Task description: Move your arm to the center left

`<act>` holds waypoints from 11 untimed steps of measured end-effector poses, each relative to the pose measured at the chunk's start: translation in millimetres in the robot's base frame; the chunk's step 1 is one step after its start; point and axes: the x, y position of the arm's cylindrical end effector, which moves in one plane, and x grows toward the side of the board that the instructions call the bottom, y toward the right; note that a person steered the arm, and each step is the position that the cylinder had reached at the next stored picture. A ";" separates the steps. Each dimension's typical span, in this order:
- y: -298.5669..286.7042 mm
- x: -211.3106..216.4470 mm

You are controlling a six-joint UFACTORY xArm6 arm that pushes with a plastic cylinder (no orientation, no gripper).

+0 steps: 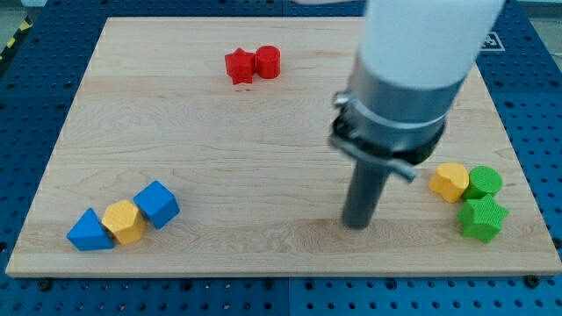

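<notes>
My dark rod hangs from the white and grey arm at the view's right of centre, and my tip (356, 225) rests on the wooden board (219, 158) in its lower right part. It touches no block. A yellow heart block (450, 182), a green round block (484, 183) and a green star block (482, 218) sit to its right. A red star block (238, 66) and a red cylinder block (268, 62) sit together at the view's top. A blue triangle block (89, 232), a yellow hexagon block (123, 221) and a blue cube (158, 204) form a row at the bottom left.
The board lies on a blue perforated table (26, 105) that shows on all sides. The arm's body (413, 79) hides part of the board's upper right.
</notes>
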 end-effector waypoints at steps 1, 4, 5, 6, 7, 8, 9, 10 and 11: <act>-51.5 28.5; -99.2 36.0; -115.2 35.6; -156.3 35.3; -163.8 35.5; -141.3 22.6; -131.7 -10.0; -131.7 -60.1; -160.9 -106.3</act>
